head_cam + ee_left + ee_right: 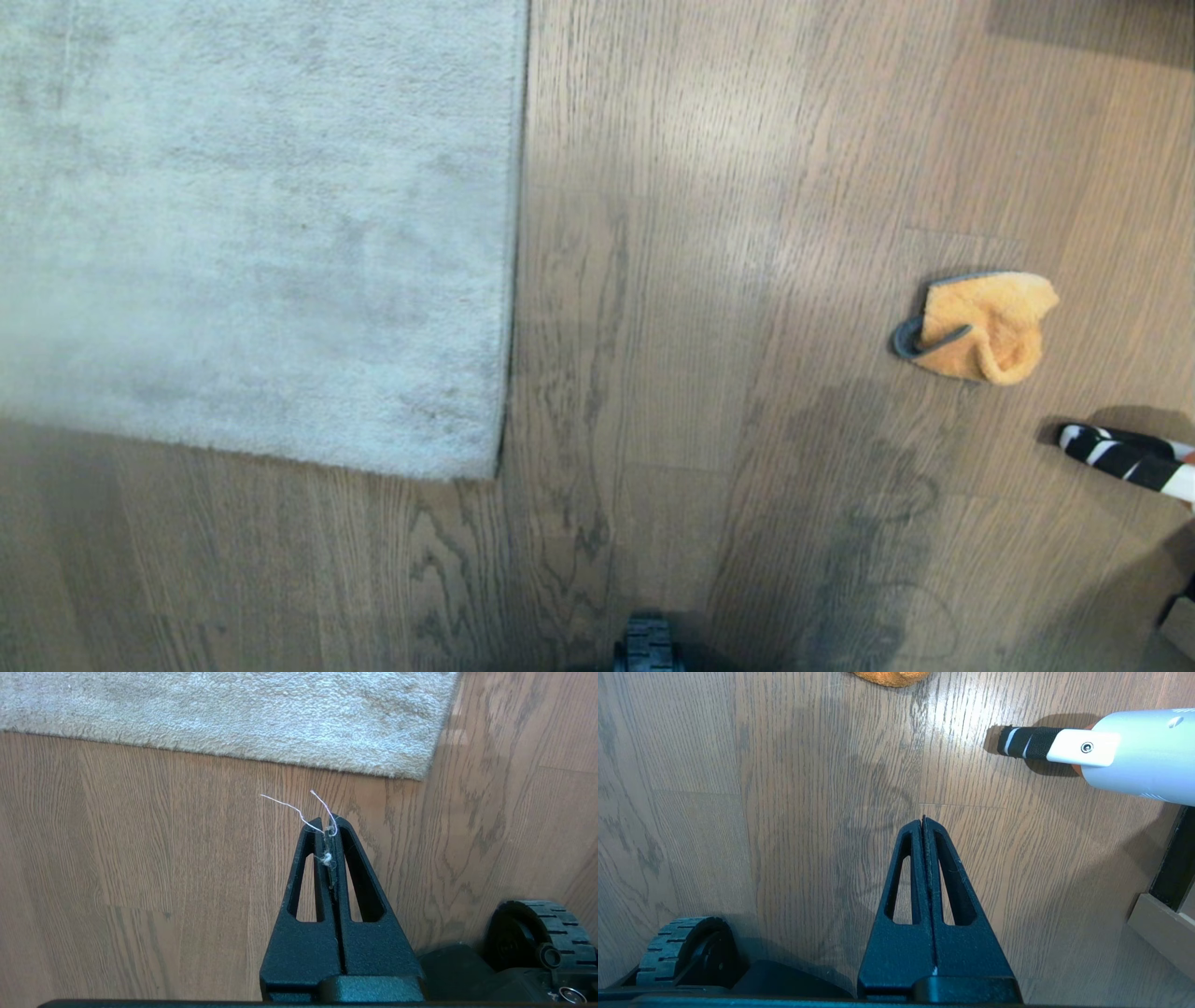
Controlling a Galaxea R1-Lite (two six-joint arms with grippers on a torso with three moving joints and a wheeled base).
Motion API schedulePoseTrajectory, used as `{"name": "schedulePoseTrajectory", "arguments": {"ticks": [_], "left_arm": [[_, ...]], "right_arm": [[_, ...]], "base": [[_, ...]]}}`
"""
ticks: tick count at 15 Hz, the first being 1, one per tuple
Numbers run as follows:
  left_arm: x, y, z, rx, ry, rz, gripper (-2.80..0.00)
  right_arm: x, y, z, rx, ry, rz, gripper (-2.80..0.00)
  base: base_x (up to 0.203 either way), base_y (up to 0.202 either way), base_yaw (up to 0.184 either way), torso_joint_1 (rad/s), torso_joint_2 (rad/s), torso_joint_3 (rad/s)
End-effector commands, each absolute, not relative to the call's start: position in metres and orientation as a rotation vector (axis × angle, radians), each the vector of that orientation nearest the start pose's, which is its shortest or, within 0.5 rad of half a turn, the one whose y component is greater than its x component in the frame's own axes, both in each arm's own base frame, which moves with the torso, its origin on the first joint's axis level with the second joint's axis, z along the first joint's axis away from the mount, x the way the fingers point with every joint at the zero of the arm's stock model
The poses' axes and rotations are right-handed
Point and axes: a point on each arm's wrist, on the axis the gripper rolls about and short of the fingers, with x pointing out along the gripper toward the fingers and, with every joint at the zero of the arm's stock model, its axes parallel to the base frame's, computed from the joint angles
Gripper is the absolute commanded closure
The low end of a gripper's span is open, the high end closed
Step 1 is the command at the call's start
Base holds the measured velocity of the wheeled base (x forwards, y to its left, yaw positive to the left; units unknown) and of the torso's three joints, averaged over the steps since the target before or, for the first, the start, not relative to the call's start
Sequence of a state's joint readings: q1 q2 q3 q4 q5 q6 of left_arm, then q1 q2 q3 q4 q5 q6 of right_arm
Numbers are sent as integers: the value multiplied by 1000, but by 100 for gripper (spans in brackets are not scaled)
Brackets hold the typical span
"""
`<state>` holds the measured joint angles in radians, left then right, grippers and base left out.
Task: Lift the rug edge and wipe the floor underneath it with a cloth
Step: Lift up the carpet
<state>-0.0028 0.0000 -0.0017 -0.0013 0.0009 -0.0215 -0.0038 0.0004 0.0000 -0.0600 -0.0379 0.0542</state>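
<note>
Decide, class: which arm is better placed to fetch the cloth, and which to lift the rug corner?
Probably right for the cloth: it lies on the robot's right, showing just ahead of the shut right gripper. The rug corner lies ahead of the shut left gripper, so left suits lifting.

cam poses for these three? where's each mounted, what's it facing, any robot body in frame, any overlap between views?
Head view: on the robot's head, looking down at the floor, the rug edge on the robot's left and the cloth on its right; a base wheel shows.
Left wrist view: behind the shut left tool, facing floor and rug corner; threads caught at its tip.
Right wrist view: behind the shut right tool, facing floor, a sliver of cloth and a white-and-black device.
Shared: head and left wrist see the rug corner; head and right wrist see the cloth.
</note>
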Motion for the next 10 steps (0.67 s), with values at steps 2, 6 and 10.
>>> {"name": "schedulePoseTrajectory", "arguments": {"ticks": [2,6,10], "left_arm": [[-23,0,76,-21,-3,0,0],[-23,0,76,-22,-2,-1,0],[-23,0,76,-23,-3,-2,0]], "right_arm": [[-23,-1,82,55,-62,-41,0],[-23,-1,82,55,-62,-41,0],[-23,-1,82,56,-61,-40,0]], "base": [[0,0,0,0,0,0],[0,0,0,0,0,0],[0,0,0,0,0,0]]}}
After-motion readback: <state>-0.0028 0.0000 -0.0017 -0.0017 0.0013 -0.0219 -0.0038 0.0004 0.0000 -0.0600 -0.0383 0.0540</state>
